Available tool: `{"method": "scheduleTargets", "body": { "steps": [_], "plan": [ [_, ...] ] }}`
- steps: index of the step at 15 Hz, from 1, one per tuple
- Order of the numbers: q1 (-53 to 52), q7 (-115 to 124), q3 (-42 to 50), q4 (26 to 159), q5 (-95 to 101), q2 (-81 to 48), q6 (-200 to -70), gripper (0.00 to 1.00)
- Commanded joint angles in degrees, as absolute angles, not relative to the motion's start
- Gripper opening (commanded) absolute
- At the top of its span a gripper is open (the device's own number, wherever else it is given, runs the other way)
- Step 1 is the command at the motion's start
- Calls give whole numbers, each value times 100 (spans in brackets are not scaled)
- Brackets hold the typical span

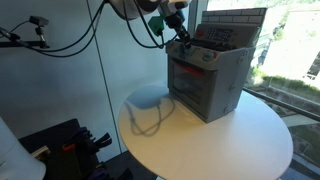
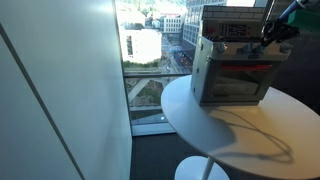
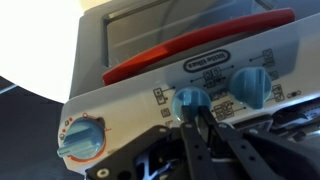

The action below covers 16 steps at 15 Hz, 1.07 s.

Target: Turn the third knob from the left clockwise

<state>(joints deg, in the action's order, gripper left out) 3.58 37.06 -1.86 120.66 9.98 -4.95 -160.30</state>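
knob (image 3: 190,100) was seen between near-shut fingers (image 3: 195,140); it was held.
grasp was judged in hand; clockwise twist was called for next.

In an exterior view daylight from the window (image 1: 295,40) overexposes the upper right, and the counter (image 1: 230,140) carries a soft shadow. The wrist view's hand (image 3: 203,125) is dark, blurred.
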Motion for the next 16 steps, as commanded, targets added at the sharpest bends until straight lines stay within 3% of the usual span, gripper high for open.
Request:
{"method": "scheduleTargets", "body": {
  "steps": [1, 16],
  "plan": [
    [412, 4265, -91, 12182, 904, -329, -16144, 4],
    [409, 6669, 90, 12757, 1199, -118, -17196, 4]
  ]
}}
